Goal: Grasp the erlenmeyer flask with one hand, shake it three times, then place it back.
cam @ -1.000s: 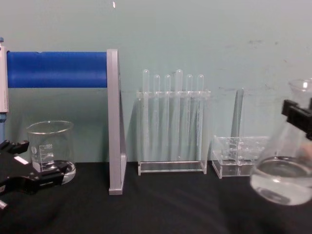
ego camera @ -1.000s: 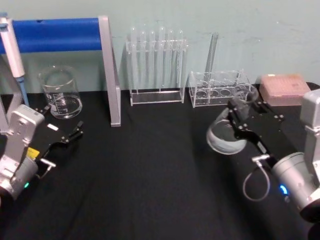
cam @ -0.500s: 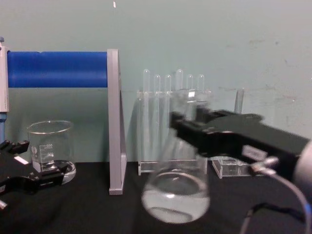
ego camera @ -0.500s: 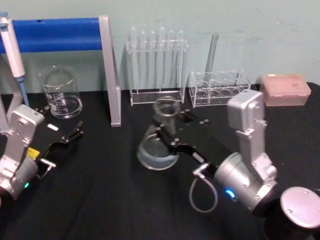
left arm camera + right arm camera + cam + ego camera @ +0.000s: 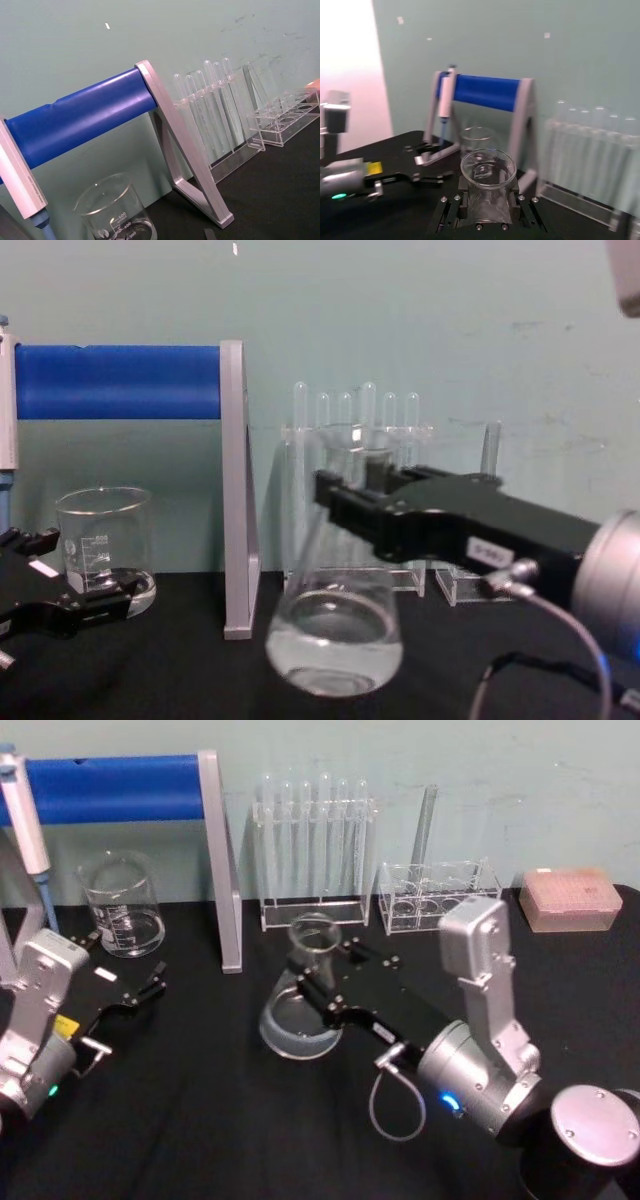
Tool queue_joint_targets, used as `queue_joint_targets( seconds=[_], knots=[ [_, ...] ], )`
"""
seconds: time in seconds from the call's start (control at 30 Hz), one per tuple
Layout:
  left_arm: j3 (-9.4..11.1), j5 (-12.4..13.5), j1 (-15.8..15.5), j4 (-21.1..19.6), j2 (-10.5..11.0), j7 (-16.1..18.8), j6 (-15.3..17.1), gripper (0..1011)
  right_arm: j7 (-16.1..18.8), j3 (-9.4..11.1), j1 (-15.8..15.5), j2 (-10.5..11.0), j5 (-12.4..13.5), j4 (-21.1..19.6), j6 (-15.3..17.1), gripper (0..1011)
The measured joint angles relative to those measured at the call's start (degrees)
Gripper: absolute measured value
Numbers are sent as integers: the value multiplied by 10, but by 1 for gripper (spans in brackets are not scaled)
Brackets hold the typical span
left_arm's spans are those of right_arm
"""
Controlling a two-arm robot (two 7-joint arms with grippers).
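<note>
Right arm (image 5: 478, 970): reaches from the lower right toward the centre, upper link raised, silver-grey wrist (image 5: 465, 1082) angled down behind the gripper.
Right gripper (image 5: 318, 985): jaws clamped on the erlenmeyer flask (image 5: 290, 1022) at its neck.
Left gripper (image 5: 143, 990): parked at the left, jaws apart.

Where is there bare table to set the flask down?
Bare black cloth lies front and centre, between the left gripper and the right gripper, which holds the erlenmeyer flask. A smaller patch lies before the pink box. The back edge is crowded: beaker, blue stand, test tube rack.
</note>
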Motion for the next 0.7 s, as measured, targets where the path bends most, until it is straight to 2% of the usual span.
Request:
queue_joint_targets(
  seconds=[0.1, 0.3, 0.43, 0.7],
  knots=[
    [0, 0, 0, 0, 0, 0, 0, 1001, -15, 10, -7, 3, 1, -6, -3, 456],
    [0, 0, 0, 0, 0, 0, 0, 1001, -64, 52, -39, 8, -4, -32, -11, 456],
    [0, 0, 0, 0, 0, 0, 0, 1001, -98, 89, -71, 7, -15, -56, -11, 453],
    [0, 0, 0, 0, 0, 0, 0, 1000, -139, 137, -113, -1, -26, -83, -10, 453]
  ],
)
